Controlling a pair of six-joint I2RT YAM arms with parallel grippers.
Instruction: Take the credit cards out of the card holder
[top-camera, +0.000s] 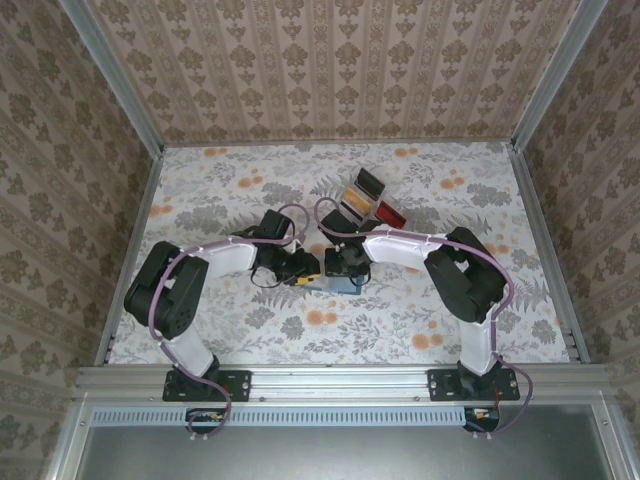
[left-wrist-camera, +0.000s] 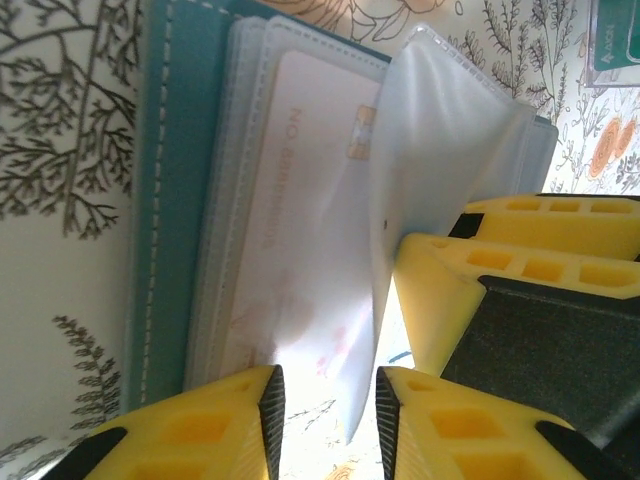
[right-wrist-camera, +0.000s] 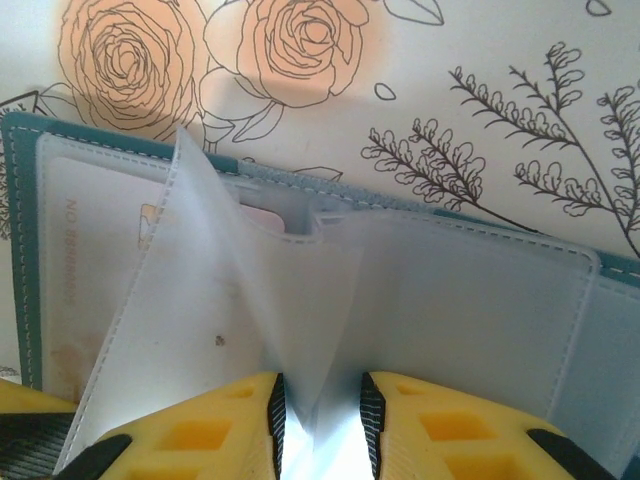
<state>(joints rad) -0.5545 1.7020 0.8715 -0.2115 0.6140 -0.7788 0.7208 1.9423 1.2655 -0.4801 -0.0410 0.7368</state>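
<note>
Yellow fingers of the right gripper (right-wrist-camera: 318, 415) are standing nearly together at the bottom of the right wrist view, with a raised clear plastic sleeve (right-wrist-camera: 250, 330) between them. Spreading widest, the flowered white counter (top-camera: 210, 190) is lying bare toward its left and right edges. Patterned walls (top-camera: 330, 70) are closing three sides, leaving open room around both arms. Behind the centre, a clear compartment tray (top-camera: 372, 198) with black, orange and red contents is sitting close to the work. Near the counter's middle, between the two grippers, the small flat teal-blue card holder (top-camera: 343, 285) is lying open, face up, its long axis running left to right across the counter. Fingers of the left gripper (left-wrist-camera: 328, 405) are standing a narrow gap apart with the sleeve's lower edge hanging between them; whether they are pressing it I cannot tell. A pale card (left-wrist-camera: 300, 200) with a gold chip is resting inside a pocket, its long side lying along the stitched teal edge.
</note>
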